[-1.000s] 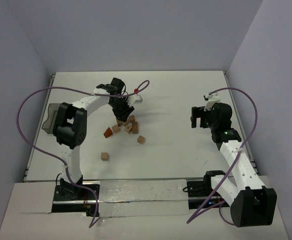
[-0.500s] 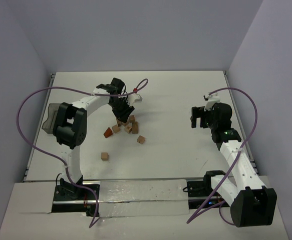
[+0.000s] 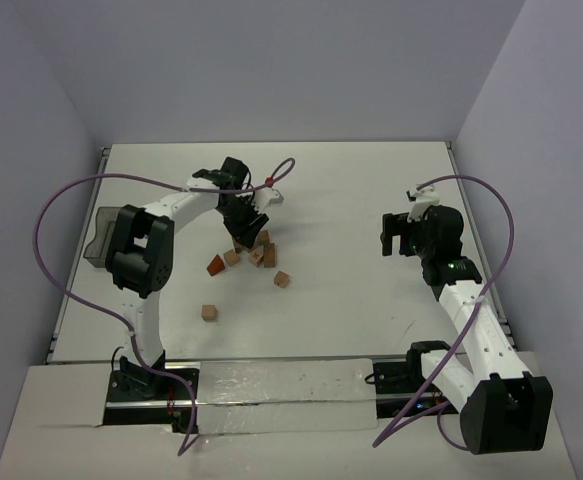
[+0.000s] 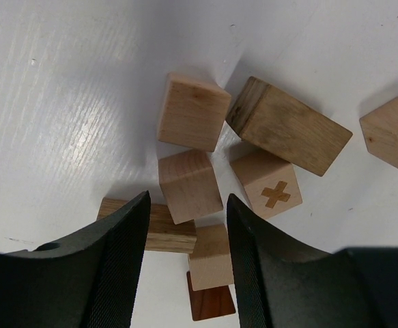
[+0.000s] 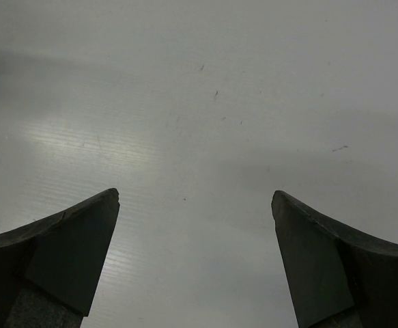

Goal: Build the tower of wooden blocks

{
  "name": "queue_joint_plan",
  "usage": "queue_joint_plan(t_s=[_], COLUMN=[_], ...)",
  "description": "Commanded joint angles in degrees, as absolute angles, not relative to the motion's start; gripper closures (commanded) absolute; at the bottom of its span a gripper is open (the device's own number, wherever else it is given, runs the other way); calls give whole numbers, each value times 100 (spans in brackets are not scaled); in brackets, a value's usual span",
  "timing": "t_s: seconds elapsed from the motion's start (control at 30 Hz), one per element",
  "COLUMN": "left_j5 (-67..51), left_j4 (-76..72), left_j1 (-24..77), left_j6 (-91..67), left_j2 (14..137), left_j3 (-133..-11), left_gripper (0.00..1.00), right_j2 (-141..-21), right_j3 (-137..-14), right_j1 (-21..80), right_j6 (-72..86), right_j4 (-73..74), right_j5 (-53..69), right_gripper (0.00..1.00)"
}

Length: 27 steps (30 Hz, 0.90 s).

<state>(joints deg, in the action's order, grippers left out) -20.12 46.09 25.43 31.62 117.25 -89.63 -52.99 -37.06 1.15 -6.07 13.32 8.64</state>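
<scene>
In the left wrist view a light-tan cube (image 4: 188, 186) sits between my left gripper's (image 4: 188, 199) fingers, with thin gaps on both sides. Lower in that view a smaller-looking cube (image 4: 210, 256) and a reddish-brown block (image 4: 211, 304) line up like a short column seen from above. A flat plank (image 4: 151, 227) lies under the left finger. From above, the left gripper (image 3: 242, 236) hangs over the cluster of blocks (image 3: 261, 252). My right gripper (image 3: 399, 240) hovers open over bare table on the right, its jaws (image 5: 195, 198) empty.
Loose pieces lie around the cluster: a cube (image 4: 193, 111), a long darker block (image 4: 289, 125), a cube with a cross mark (image 4: 265, 186) and another cube (image 4: 391, 131). Stray blocks (image 3: 282, 279) (image 3: 209, 312) lie nearer the arms. A dark translucent bin (image 3: 99, 236) stands at the left edge.
The left gripper's jaws have opened slightly over the cluster; the arm has barely shifted. The right arm has not moved.
</scene>
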Motion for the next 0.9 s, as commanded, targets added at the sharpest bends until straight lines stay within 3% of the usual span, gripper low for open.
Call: queue_joint_plan(t_s=[0.0, 0.37, 0.87], left_j5=[-2009, -1477, -1841], left_j4=[4519, 4264, 4421], left_j1=[2591, 2637, 2935], left_j6=[3052, 2860, 3177], left_j2=[11618, 11781, 11887], left_j3=[-8930, -8995, -9224], left_gripper=[44, 59, 63], right_j2=[-5284, -5284, -5273], right_j3=[-3901, -3901, -3885], right_j1=[149, 149, 149], right_j6=[-650, -659, -673], right_j4=[1248, 1230, 1230], right_j5=[835, 816, 791], right_gripper=[0, 0, 0])
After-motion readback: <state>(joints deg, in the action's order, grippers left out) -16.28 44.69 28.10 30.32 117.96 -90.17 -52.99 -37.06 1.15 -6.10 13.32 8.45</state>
